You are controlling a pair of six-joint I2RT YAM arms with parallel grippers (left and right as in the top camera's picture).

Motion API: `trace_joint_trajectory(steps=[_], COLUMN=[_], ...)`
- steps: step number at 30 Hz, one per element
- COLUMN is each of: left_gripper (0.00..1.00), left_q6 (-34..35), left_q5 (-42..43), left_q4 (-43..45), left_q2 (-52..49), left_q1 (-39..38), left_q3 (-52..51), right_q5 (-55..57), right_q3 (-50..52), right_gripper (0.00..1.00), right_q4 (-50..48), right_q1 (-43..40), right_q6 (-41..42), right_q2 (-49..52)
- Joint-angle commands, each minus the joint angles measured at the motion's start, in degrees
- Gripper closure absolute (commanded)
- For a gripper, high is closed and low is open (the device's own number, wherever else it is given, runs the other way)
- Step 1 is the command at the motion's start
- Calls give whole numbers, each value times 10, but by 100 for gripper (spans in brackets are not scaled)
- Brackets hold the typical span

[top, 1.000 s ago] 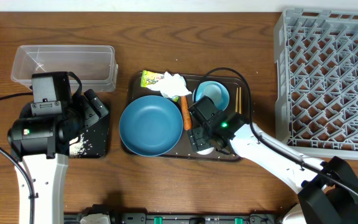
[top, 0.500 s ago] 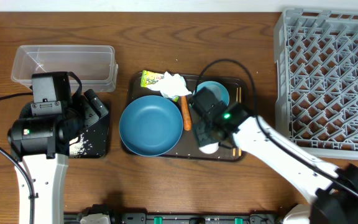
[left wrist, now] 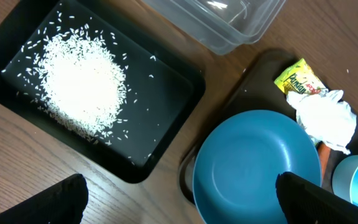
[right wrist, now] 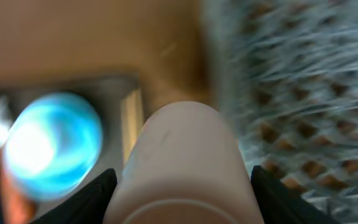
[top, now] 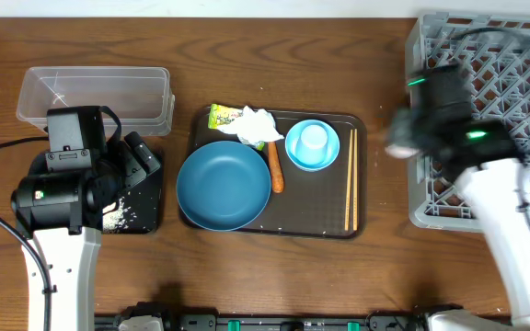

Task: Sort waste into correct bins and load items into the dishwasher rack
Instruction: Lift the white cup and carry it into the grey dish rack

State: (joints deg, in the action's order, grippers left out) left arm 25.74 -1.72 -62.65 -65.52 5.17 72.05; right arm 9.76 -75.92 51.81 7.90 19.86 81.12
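Because the right gripper (right wrist: 182, 193) has its 2 fingers (right wrist: 92, 199) partly closed around a white cup (right wrist: 185, 149) at the left edge of the dishwasher rack (top: 523, 83), you look set to load it there, though blur hides the exact spot. Your left gripper (left wrist: 179, 182) hangs wide open and empty over the rice (left wrist: 82, 81) in the black tray (left wrist: 166, 106), probably parked clear of the work.

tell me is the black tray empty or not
Not empty: a pile of white rice lies in the black tray, loose grains scattered around it.
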Motion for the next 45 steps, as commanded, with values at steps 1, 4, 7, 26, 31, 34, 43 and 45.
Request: trace_joint_trajectory(steps=[1, 4, 7, 26, 31, 34, 43, 45], left_gripper=[1, 1, 1, 1, 1, 1, 1, 1], left_q6=[5, 5, 5, 5, 5, 5, 5, 5], left_q5=[-5, -5, -5, -5, -5, -5, -5, -5], left_q4=[-1, -1, -1, -1, -1, -1, -1, -1], left_q2=[-1, -1, -1, -1, -1, -1, -1, -1], left_q1=[3, 3, 3, 3, 3, 3, 3, 3], left_q3=[9, 9, 9, 9, 9, 9, 9, 9], right_q5=[-19, -74, -117, -124, -146, -207, -238, -203], right_q3=[-10, -10, -9, -10, -10, -10, -10, -9], right_gripper=[45, 45, 47, 17, 14, 13, 15, 17], right_q4=[-31, -75, -116, -149, -132, -131, -84, -67], right_q1=[-111, -210, -283, -338, -337, -337, -284, -266], right_q6=[-47, -77, -80, -97, -97, -96, -92, -91], right_q2=[-9, 0, 17, 147, 113, 75, -30, -30])
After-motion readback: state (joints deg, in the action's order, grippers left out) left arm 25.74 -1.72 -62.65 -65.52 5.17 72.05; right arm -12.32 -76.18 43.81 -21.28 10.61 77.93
